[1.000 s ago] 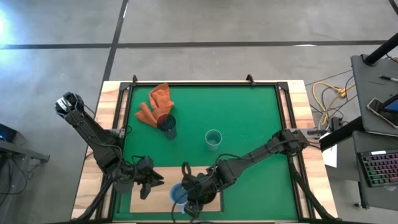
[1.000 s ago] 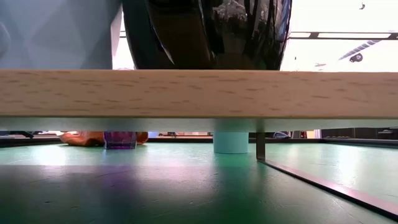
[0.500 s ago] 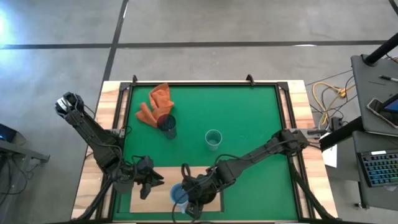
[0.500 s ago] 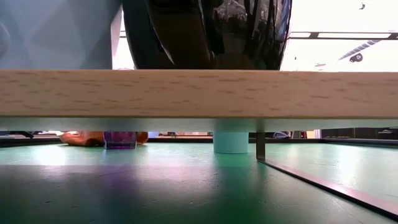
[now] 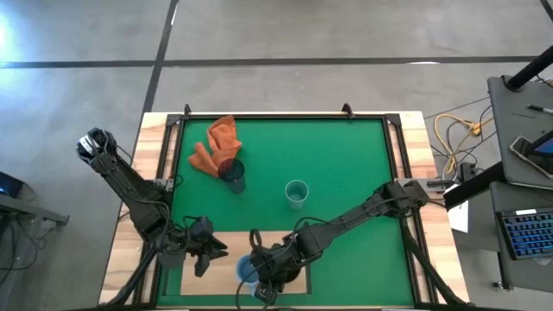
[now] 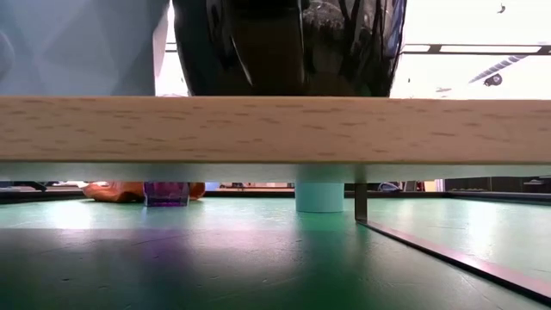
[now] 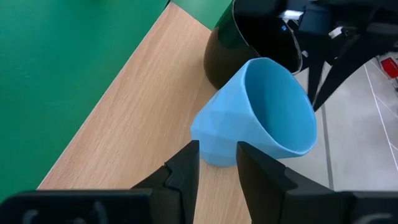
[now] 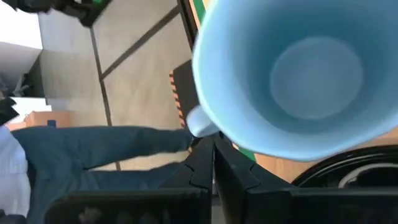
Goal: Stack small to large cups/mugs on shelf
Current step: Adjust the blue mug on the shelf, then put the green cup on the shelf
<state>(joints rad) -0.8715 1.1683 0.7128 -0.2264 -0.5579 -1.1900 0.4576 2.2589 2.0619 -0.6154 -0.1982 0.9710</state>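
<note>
The light blue mug [image 5: 248,270] is tilted over the wooden shelf [image 5: 232,244] at the table's near edge, close beside the black mug [image 7: 249,46], which stands on the shelf. My right gripper [image 5: 259,283] is shut on the blue mug. My left gripper [image 5: 210,250] is open over the shelf's left part, its fingers [image 7: 186,171] short of the blue mug's base. The dark purple cup [image 5: 232,174] stands on the green mat next to the orange cloth. The teal cup [image 5: 296,193] stands at mid-mat. My right gripper pinches the light blue mug's handle [image 8: 200,129] between its two shut fingers [image 8: 205,163]. The mug [image 7: 261,118] is tilted, its mouth toward the table's near right and its base toward the shelf. I cannot tell whether the base touches the board.
The orange cloth [image 5: 216,142] lies at the mat's far left. The shelf's front edge [image 6: 275,129] fills the low view, with the purple cup [image 6: 166,193] and teal cup [image 6: 319,196] seen beneath it. A metal frame rims the mat.
My right arm has edged slightly toward the table's near left with the blue mug; the mug stays tilted beside the black mug.
</note>
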